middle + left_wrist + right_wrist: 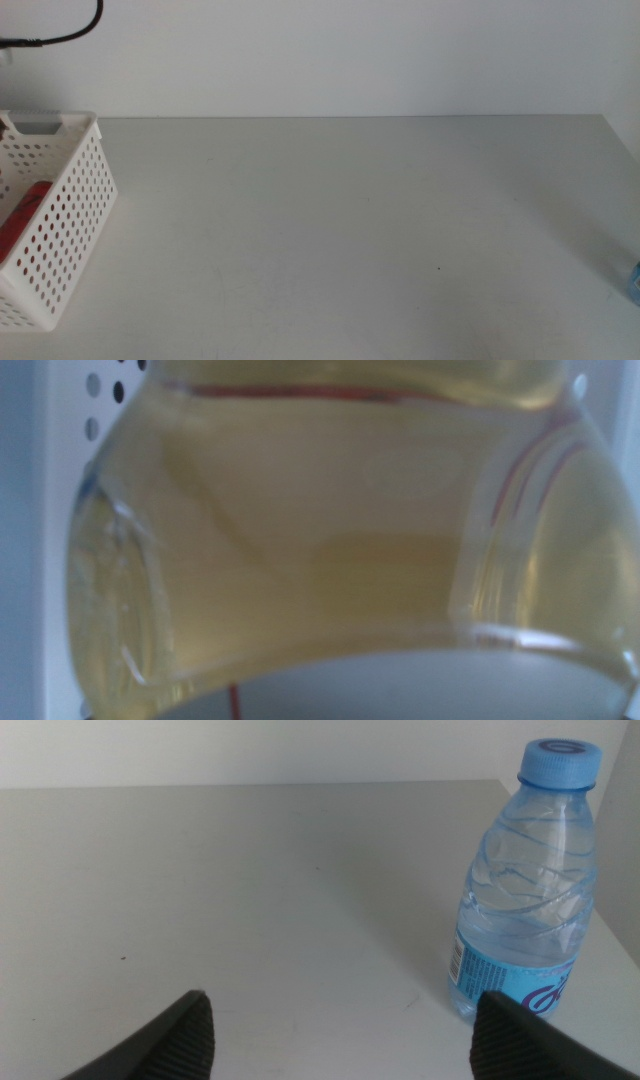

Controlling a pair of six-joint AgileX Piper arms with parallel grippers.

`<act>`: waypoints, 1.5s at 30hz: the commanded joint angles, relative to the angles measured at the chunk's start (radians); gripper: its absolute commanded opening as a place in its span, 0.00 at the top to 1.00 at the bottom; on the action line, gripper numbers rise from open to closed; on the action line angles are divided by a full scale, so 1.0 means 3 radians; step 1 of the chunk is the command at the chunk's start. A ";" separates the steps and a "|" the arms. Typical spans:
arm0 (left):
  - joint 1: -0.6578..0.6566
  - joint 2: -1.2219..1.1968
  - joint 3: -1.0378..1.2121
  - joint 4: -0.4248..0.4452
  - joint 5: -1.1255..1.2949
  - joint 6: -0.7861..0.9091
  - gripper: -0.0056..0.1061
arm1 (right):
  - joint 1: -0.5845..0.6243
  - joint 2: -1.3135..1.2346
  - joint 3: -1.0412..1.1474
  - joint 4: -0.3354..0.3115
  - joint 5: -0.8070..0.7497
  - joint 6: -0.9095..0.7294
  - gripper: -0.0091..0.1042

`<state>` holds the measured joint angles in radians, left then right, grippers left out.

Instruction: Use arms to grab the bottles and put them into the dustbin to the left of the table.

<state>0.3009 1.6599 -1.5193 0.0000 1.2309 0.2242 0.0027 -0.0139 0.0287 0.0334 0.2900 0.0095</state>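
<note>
One red can (22, 222) inside the white dustbin (70, 215), yellow tea bottle (330, 540) filling my left view, left fingers unseen, my right gripper (340, 1030) spread wide near the water bottle (525, 890)

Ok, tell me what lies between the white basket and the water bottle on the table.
Nothing: in the middle view, bare table runs from the dustbin at far left to the water bottle at the right edge.

I see a white basket (60, 230) with round-hole pattern, red can (22, 222) inside, light-grey table (350, 230), clear water bottle (528, 890) with blue cap and label, yellow tea bottle (330, 540), dark jaws.
</note>
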 commanded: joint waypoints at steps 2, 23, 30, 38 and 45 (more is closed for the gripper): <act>-0.0004 0.0008 -0.0149 0.0239 -0.0218 -0.0108 0.97 | -0.0024 -0.0071 -0.0033 -0.0024 -0.0236 -0.0032 0.34; -0.0004 0.0634 -0.0139 -0.0044 -0.0119 -0.0057 0.92 | -0.0024 -0.0071 -0.0033 -0.0024 -0.0236 -0.0032 0.34; -0.0004 0.0638 -0.0139 -0.0251 -0.0123 0.0200 0.59 | -0.0024 -0.0071 -0.0033 -0.0024 -0.0236 -0.0032 0.34; -0.0029 0.0641 -0.0281 -0.0267 0.0018 0.0157 0.11 | -0.0024 -0.0071 -0.0033 -0.0024 -0.0236 -0.0032 0.34; -0.0239 0.0299 -0.0371 -0.0183 0.0016 0.0017 0.11 | -0.0024 -0.0071 -0.0033 -0.0024 -0.0236 -0.0032 0.34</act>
<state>0.2475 1.8457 -1.5958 -0.0495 1.2205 0.2543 0.0027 -0.0139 0.0287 0.0334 0.2900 0.0095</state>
